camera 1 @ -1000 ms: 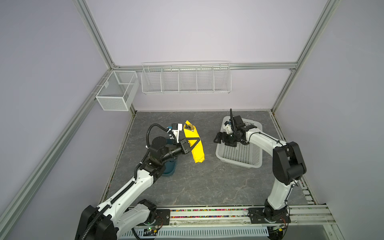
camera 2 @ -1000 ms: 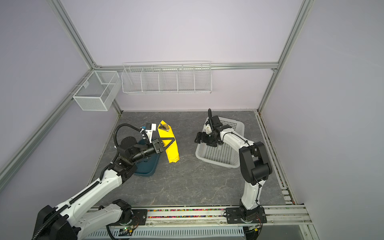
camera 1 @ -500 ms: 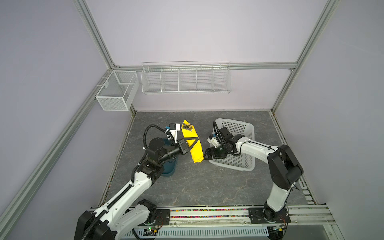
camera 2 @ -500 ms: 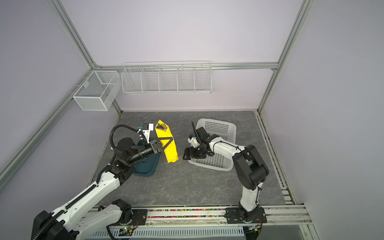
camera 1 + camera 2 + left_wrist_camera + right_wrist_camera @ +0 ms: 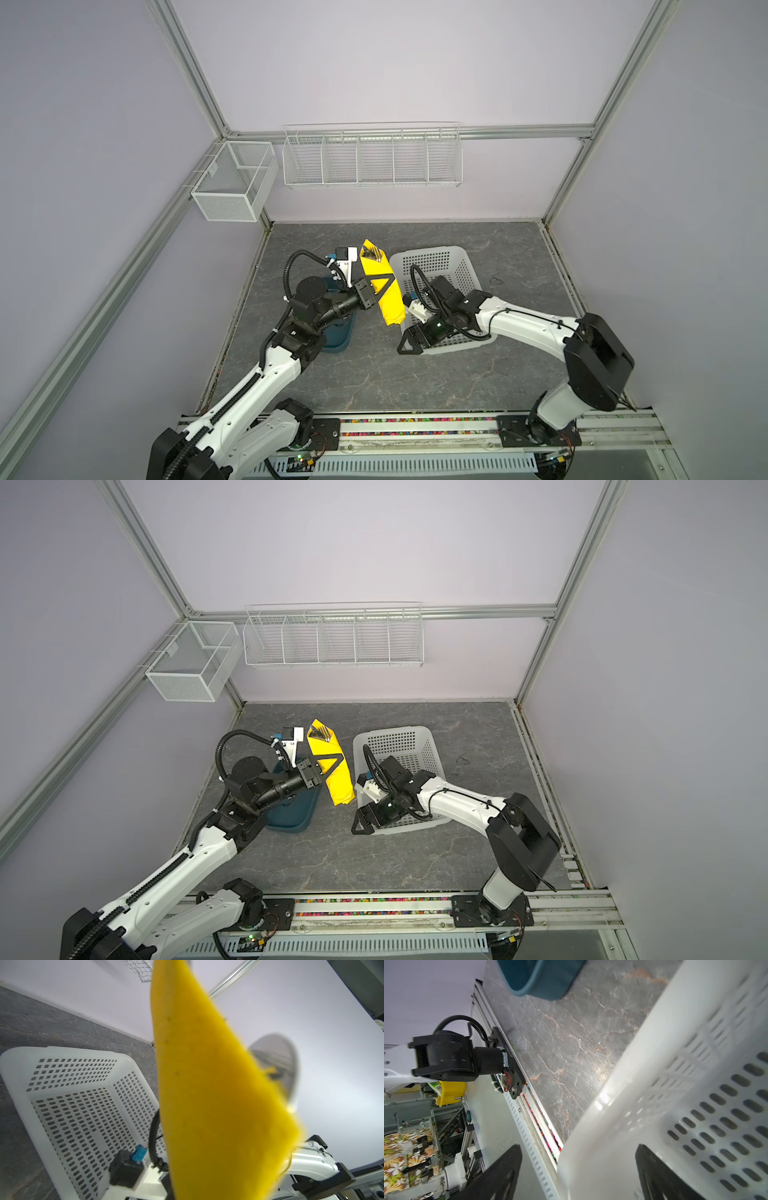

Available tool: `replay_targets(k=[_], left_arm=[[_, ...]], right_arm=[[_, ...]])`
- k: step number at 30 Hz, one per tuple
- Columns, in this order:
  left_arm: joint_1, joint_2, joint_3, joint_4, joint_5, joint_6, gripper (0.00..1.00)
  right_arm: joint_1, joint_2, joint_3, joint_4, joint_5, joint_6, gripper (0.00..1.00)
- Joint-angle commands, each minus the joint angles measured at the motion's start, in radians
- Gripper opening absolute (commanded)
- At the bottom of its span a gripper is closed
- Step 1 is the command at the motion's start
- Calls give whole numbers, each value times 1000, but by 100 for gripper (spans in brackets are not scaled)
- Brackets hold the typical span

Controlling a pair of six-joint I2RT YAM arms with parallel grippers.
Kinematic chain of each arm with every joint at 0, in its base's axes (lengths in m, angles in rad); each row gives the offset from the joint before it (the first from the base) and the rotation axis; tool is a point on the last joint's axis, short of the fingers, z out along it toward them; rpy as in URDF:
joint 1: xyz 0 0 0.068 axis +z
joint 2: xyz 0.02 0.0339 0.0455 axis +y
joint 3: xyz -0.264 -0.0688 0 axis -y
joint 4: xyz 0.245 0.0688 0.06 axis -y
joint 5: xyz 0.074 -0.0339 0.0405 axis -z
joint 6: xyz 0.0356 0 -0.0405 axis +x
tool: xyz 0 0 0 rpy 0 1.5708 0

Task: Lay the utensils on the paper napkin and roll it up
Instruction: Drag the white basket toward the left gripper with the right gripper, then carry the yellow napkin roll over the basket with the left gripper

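Beside basket (image 5: pixel 440 266), left end effector (image 5: pixel 384 283) clamps napkin (image 5: pixel 390 309) (rolled).

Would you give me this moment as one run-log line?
left gripper: shut on paper napkin, aloft | utensils: poking from roll top | right gripper: open, straddling basket rim

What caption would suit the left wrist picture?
Rolled yellow napkin with a shiny utensil peeking out, white basket behind.
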Motion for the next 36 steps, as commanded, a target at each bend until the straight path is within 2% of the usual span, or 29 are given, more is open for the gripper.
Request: replay_targets(k=[1,4,7,10,12,16,19,23,29,36], left_arm=[[6,12,36,13,-1,12,0],[5,40,47,17,13,6,0],[4,82,56,35,42,-6,0],[-1,131,77,42,82,-20,0],[-10,162,91,38,95,-19,0],[-46,244,124,42,89,-16,0],[-74,315,156,42,83,-19,0],[-101,407,201,46,81,-14,0],[-112,534,254,42,79,-14,0],[-123,674,323,25,87,-26,0]], right_arm=[[-55,-126,-27,30,110,31,92],[-181,-205,-61,-20,280,87,94],[-341,-253,-77,-72,385,119,97],[-436,-269,-15,-172,454,57,99],[-479,-252,23,-239,548,52,95],[-620,-195,-11,-169,398,63,97],[-657,-144,-27,-113,298,56,100],[-657,-105,-45,-26,129,53,95],[-615,-122,-76,38,-54,41,88],[-569,-196,-139,71,-135,45,87]])
